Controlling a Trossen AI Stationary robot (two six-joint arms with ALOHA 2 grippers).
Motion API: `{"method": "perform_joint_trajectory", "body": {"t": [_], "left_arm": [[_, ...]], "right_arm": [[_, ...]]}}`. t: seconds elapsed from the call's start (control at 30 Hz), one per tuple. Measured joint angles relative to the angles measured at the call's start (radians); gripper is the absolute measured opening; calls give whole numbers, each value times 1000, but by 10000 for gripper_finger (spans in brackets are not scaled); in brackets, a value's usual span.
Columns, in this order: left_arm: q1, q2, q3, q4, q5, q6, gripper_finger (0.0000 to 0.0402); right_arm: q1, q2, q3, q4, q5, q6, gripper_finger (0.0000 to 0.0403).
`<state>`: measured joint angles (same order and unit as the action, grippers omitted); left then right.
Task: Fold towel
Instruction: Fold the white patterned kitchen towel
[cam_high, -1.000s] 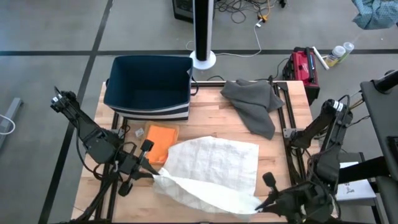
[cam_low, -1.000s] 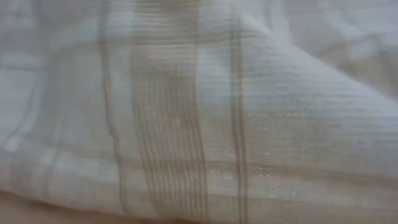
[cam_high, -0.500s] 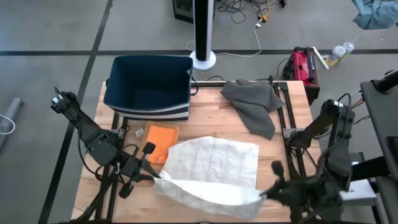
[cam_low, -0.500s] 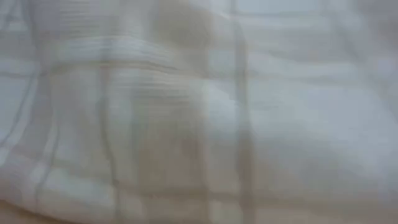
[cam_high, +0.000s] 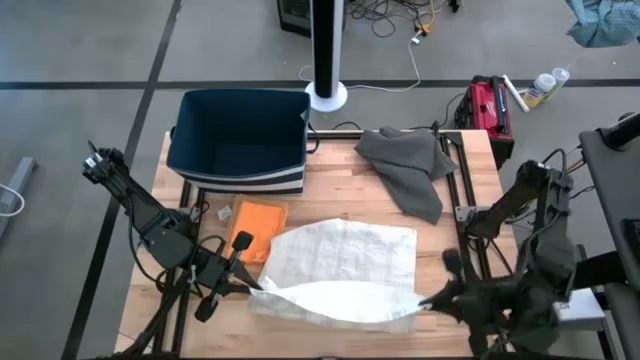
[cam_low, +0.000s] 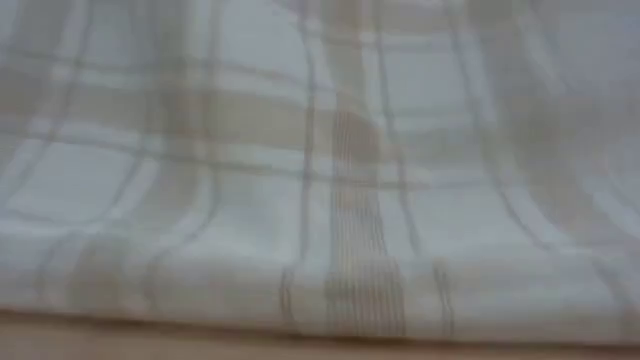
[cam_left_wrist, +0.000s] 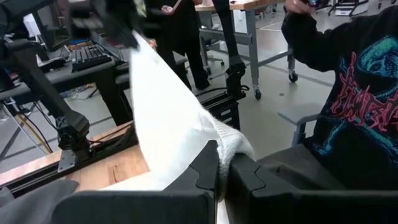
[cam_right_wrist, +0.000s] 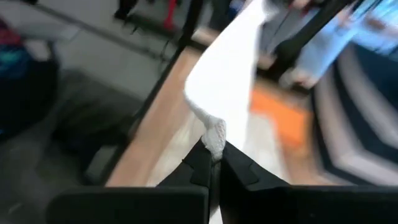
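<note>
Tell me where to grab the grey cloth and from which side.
Pinch the grey cloth at its near pointed corner, coming straight down from above. It lies crumpled flat on the table, and that corner hangs clear of the white towel and the side rail.

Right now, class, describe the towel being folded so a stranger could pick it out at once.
On the wooden table, look in front of the dark blue bin, along the near edge between the two arms. The white towel lies there, its near edge lifted by the left hand and right hand, each shut on a corner. Its neighbours are grey and orange cloths.
</note>
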<state>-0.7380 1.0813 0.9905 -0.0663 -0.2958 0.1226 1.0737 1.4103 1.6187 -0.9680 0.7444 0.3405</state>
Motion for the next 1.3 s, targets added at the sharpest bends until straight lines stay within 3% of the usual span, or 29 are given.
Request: {"method": "perform_joint_trajectory", "body": {"t": [0.13, 0.3, 0.5, 0.63, 0.7, 0.8, 0.97, 1.1, 1.3], "left_arm": [[0, 0, 0, -1, 0, -8, 0], [0, 0, 0, -20, -15, -35, 0], [14, 0, -3, -143, -245, -109, 0], [23, -1, -4, -102, -260, -100, 0], [23, -3, -4, -53, -225, -78, 0], [23, -4, -4, 15, -90, -55, 0], [16, -2, -4, 48, 89, -54, 0], [7, 1, -4, 52, 122, -55, 0], [6, 9, -4, 43, 97, -57, 0]], "right_arm": [[2, 58, -55, 0, -128, 126, 2], [2, 158, -79, -4, -202, 191, 2], [-1, 224, -75, -136, -148, 294, 2], [-5, 196, -74, -200, -39, 330, 2], [-5, 158, -74, -182, 1, 320, 2], [2, 103, -72, -82, 8, 242, 2], [19, 42, -72, 159, -187, 7, 2], [36, 19, -72, 288, -337, -136, 2], [39, 12, -83, 241, -272, -55, 2]]}}
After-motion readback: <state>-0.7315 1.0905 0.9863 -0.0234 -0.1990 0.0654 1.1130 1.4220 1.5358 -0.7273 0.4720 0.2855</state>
